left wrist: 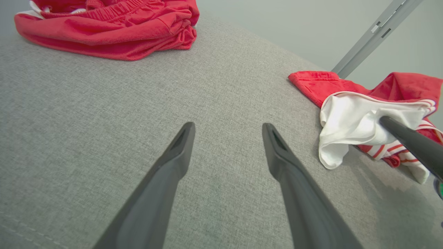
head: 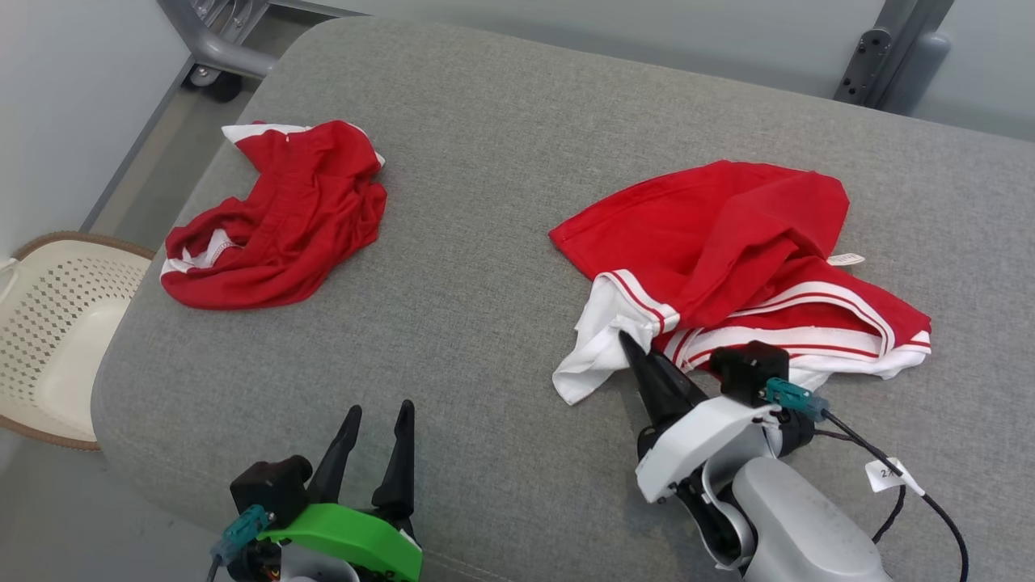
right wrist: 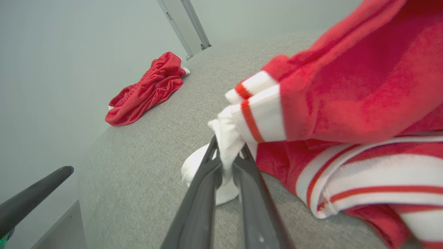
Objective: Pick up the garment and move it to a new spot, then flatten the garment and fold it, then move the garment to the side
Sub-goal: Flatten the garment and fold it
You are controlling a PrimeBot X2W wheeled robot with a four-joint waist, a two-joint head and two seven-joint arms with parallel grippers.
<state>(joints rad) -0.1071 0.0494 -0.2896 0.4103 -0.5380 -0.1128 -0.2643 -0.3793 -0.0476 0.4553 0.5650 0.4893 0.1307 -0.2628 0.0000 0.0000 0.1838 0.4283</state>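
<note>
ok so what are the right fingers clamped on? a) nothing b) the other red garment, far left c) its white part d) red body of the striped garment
c, the right fingers are shut with the white part of the striped red garment pinched between them

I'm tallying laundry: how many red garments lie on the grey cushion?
2. The crumpled red garment sits far left on the cushion; the striped red garment sits right, its white corner pinched by the right gripper. More could hide under folds.

On my left: crumpled red shorts [head: 275, 218] on grey fabric worktop [head: 501, 145]. White perforated basket [head: 57, 323] beyond its left edge. Grey metal frame [head: 220, 47] behind.
</note>
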